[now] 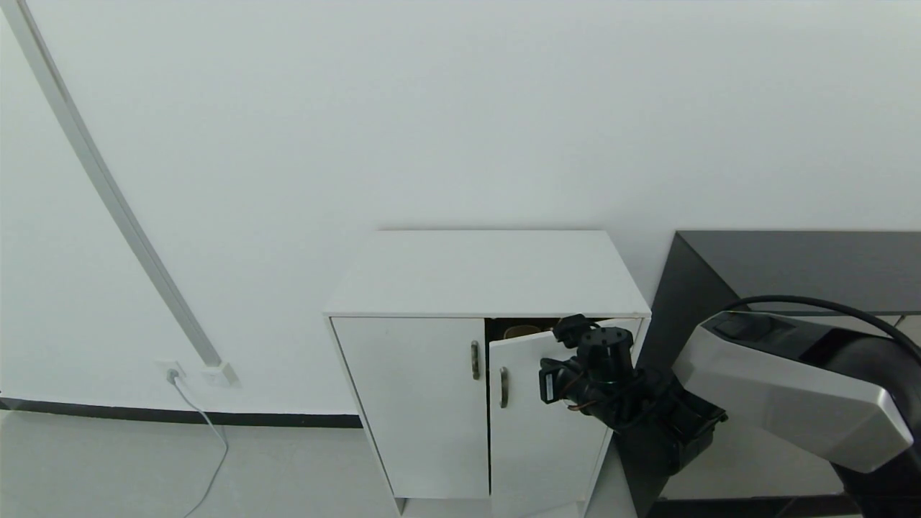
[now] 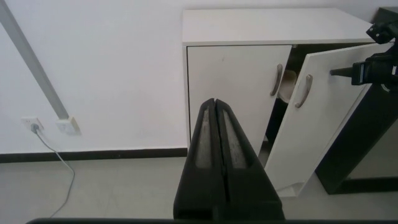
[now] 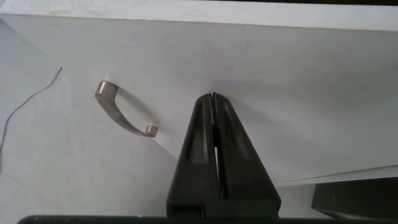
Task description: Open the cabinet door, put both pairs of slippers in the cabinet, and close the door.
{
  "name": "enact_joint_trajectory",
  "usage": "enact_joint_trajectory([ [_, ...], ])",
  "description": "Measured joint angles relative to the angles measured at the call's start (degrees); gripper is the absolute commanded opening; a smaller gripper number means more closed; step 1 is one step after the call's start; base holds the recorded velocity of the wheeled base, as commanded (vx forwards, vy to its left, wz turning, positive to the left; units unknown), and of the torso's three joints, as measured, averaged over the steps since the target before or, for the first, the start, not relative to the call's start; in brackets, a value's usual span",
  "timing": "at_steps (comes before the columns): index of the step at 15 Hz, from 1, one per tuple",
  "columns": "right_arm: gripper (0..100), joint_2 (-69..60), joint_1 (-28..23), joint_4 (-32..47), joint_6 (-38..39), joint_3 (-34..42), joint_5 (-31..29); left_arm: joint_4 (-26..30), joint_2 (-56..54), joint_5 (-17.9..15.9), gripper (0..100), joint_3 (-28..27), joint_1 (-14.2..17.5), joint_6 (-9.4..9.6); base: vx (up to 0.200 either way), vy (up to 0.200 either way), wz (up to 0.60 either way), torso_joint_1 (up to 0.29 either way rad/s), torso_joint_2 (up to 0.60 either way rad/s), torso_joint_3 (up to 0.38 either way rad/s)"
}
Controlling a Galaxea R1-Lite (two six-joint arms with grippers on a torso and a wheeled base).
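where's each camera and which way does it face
Head: on the robot's head, facing forward and down at the cabinet; right arm shows.
Left wrist: on the left arm, facing the cabinet front; shut left claw shows.
Right wrist: close to the right door, facing its handle; shut right claw shows.
Shared: all three show that handle.

Cabinet (image 1: 489, 273): you see plain white, no pattern.
Handles (image 1: 475, 360): dull grey-bronze metal.
Wall (image 1: 460, 108): white too.
Skirting (image 1: 180, 416): black band, at your 8 o'clock.
Floor (image 1: 108, 467): pale grey.
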Motion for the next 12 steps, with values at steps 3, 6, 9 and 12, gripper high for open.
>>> enact_joint_trajectory([
  [3, 0, 0.96, -0.05, 0.94, 0.0, -1.22, -0.04, 0.0, 0.0, 0.0, 0, 0.0, 0.02, 0.0, 0.0, 0.0, 0.0, 0.0, 0.0, 0.0],
  [6, 0, 1.52, -0.22, 2.82, 0.07, -2.77, -0.04, -0.02, 0.0, -0.02, 0, 0.0, 0.02, 0.0, 0.0, 0.0, 0.0, 0.0, 0.0, 0.0],
  [9, 0, 1.77, -0.52, 2.83, 0.07, -3.73, -0.09, 0.0, 0.0, 0.0, 0, 0.0, 0.0, 0.0, 0.0, 0.0, 0.0, 0.0, 0.0, 0.0],
  [12, 0, 1.83, -0.6, 2.93, 0.07, -4.61, -0.09, 0.0, 0.0, 0.0, 0, 0.0, 0.0, 0.0, 0.0, 0.0, 0.0, 0.0, 0.0, 0.0],
])
